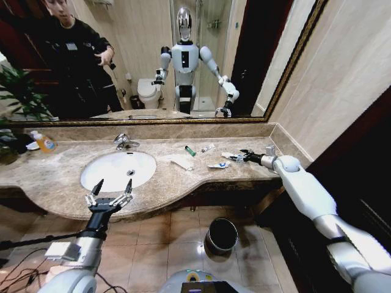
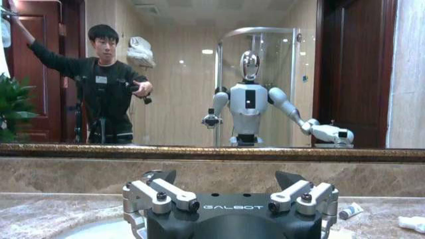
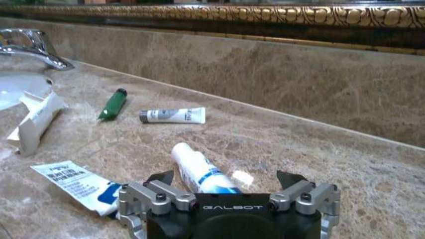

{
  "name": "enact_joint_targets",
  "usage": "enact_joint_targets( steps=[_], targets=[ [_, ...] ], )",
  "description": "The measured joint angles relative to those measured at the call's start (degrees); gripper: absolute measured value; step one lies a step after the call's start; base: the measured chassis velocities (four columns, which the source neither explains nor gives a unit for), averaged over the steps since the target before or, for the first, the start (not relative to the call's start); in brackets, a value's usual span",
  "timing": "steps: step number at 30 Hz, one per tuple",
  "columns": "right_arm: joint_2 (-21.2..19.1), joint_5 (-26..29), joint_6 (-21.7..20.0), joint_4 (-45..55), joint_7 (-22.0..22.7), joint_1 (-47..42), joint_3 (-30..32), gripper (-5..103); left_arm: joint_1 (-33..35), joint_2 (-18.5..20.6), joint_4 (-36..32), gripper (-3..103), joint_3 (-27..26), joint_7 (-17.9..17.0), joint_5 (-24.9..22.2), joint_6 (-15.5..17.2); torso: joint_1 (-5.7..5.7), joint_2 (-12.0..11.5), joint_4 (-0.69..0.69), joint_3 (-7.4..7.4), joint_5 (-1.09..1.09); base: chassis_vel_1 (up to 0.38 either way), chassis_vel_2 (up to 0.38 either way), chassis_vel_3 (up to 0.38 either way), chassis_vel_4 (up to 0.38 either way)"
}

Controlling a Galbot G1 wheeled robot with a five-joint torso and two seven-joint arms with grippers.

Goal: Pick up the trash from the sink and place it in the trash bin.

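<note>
The trash lies on the marble counter to the right of the sink (image 1: 119, 170), not in the basin. It is a green tube (image 1: 190, 151) (image 3: 113, 104), a white mini tube (image 1: 208, 148) (image 3: 172, 116), crumpled white paper (image 1: 182, 162) (image 3: 37, 119), a flat wrapper with blue print (image 1: 218, 165) (image 3: 76, 181) and a white tube with a blue mark (image 1: 231, 156) (image 3: 199, 169). My right gripper (image 1: 241, 157) (image 3: 226, 179) is open low over the counter, its fingers either side of the near end of that white tube. My left gripper (image 1: 110, 194) (image 2: 226, 177) hangs open at the sink's front rim. The trash bin (image 1: 221, 235) stands on the floor below the counter.
A chrome tap (image 1: 124, 141) (image 3: 27, 47) rises behind the basin. A yellow-orange bottle (image 1: 44, 142) and a plant (image 1: 15, 104) sit at the counter's far left. A mirror and marble backsplash close the back; a wall closes the right end.
</note>
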Motion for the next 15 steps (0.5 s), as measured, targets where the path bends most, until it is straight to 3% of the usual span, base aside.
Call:
enact_joint_targets(
  steps=[11,13,15],
  targets=[
    [-0.3,-0.6,0.7,-1.4,0.0,0.2,-1.0,102,0.0,0.0,0.0,100,0.0,0.0,0.0,0.0,0.00,0.0,0.00,0.00,-0.01,0.000,0.000,0.000,0.000],
    [-0.4,-0.6,0.7,-1.4,-0.1,0.2,-1.1,99,0.0,0.0,0.0,100,0.0,0.0,0.0,0.0,0.00,0.0,0.00,0.00,-0.01,0.000,0.000,0.000,0.000],
    [-0.6,-0.6,0.8,-1.6,-0.2,0.2,-1.2,89,0.0,0.0,0.0,100,0.0,0.0,0.0,0.0,0.00,0.0,0.00,0.00,-0.01,0.000,0.000,0.000,0.000]
  ],
)
